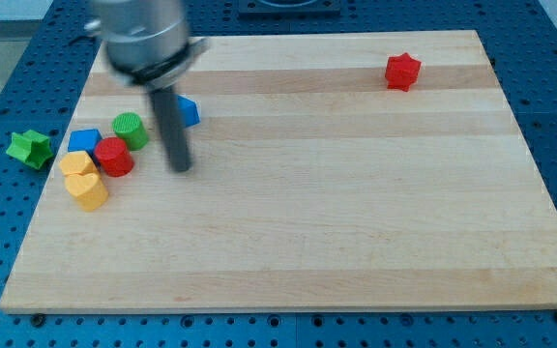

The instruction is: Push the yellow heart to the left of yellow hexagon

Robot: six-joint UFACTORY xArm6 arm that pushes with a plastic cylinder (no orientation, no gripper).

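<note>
My tip (pixel 181 168) sits on the pale wooden tabletop (pixel 337 222), to the view's right of the cluster at the view's left edge and touching no block; there is no hand on this rig, just the dark rod, so nothing is opened or held. The small yellow heart block (pixel 89 191) lies near the view's left edge, just below and touching the yellow hexagon block (pixel 77 162), with the red cylinder block (pixel 115 156) close on the hexagon's right — a tight spot. To do this well I judge I must come round beneath the heart and nudge it leftward and then up, in short strokes, so it slides past the hexagon's lower corner without dragging the hexagon along. The board's left edge is near, so an overlong push could tip the heart off.
</note>
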